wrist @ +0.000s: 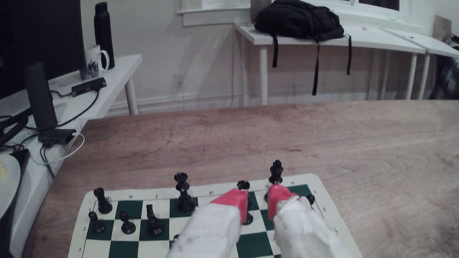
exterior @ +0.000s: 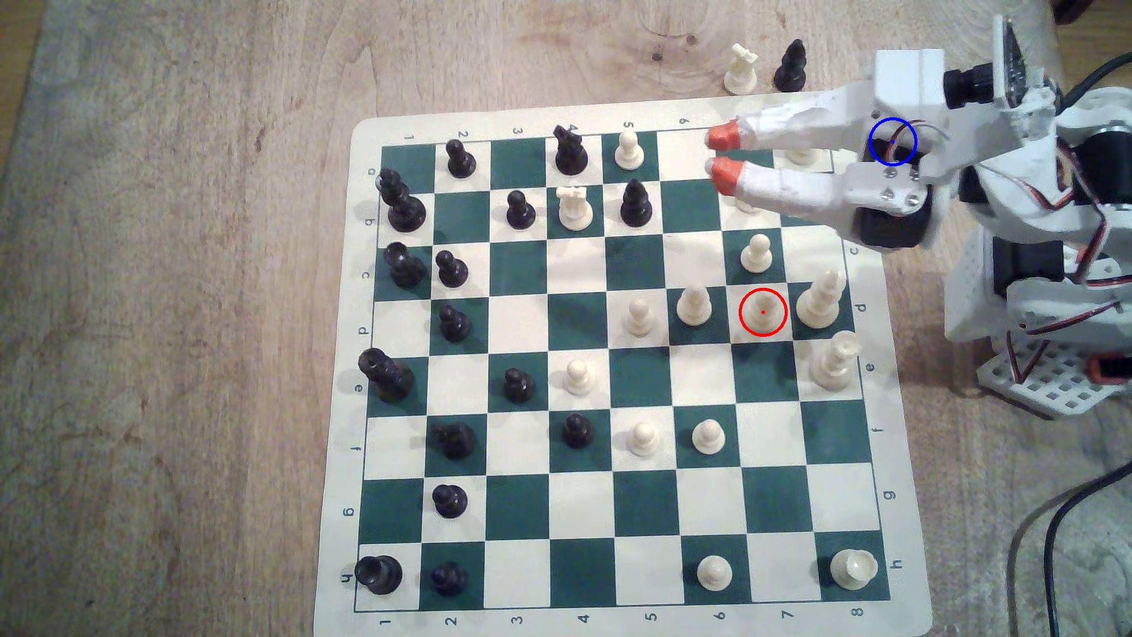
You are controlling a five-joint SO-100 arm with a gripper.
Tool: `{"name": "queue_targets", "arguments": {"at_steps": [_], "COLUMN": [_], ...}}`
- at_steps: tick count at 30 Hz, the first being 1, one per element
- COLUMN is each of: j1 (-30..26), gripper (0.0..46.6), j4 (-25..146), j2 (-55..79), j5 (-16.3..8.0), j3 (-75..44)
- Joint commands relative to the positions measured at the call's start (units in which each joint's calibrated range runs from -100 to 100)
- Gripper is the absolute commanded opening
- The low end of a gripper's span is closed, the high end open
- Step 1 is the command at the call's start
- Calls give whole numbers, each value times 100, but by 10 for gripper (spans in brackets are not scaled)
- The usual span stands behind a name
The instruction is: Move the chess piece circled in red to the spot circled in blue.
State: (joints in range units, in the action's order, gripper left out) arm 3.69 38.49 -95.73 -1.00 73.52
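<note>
Pawn: we find the chess piece [exterior: 762, 309] inside the red ring, on a light square of row d, column 7, near the board edge at the exterior view's right.
Pawn axis: we read it as upright, long axis vertical, ball head up, flared base flat on the square.
Neighbours: a white bishop [exterior: 694, 304] stands one square toward the exterior view's left; a tall cream piece [exterior: 821, 301] stands one square toward that view's right.
Spot: the blue ring [exterior: 892, 141] is drawn over the arm's white body, off the board's upper right corner in the exterior view; we cannot see the wood beneath it.
End effector: the end effector [exterior: 718, 154] hovers over rows a and b near column 6, well apart from the pawn; its red-tipped fingers [wrist: 277, 198] stand parted with nothing between them.
Surface: a green-and-cream chessboard mat [exterior: 343, 551] lies flat on a light-brown wooden bench [exterior: 153, 306].
Room: we note a white side table [wrist: 119, 72] carrying a mug [wrist: 95, 60] and a black bottle [wrist: 104, 34], and a black backpack [wrist: 298, 19] on another white table.
</note>
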Motion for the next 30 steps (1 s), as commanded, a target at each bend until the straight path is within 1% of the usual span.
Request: {"name": "queue_targets", "arguments": {"at_steps": [1,4,5,8,10,13,14,17,18,19,23,27,28,30], "j1": [73,-13,50,206,277,230,151,89,73,18,-201,-334,-388,-427], "gripper": [3,10,20,21,24,36,53,65,72,85,102,133,146,152], "j4": [885,1516,1835,2433,2793,2982,3219,3522,3539,3563,3612,3612,3612,3604], "j2": [354,990,1296,1984,2527,2960,3308,3826,3894,4029,4216,4301,4420,4539], "j5": [0,-181,-225,-425,-493,-552,-650,-801,-830,-913,-1128,-1177,-1162,-1128], "j3": [-788,-1332,-1495,-2012,-2402,-2574,-2728,-2991,-3000,-3000,-2882,-2774,-2692,-2583]}}
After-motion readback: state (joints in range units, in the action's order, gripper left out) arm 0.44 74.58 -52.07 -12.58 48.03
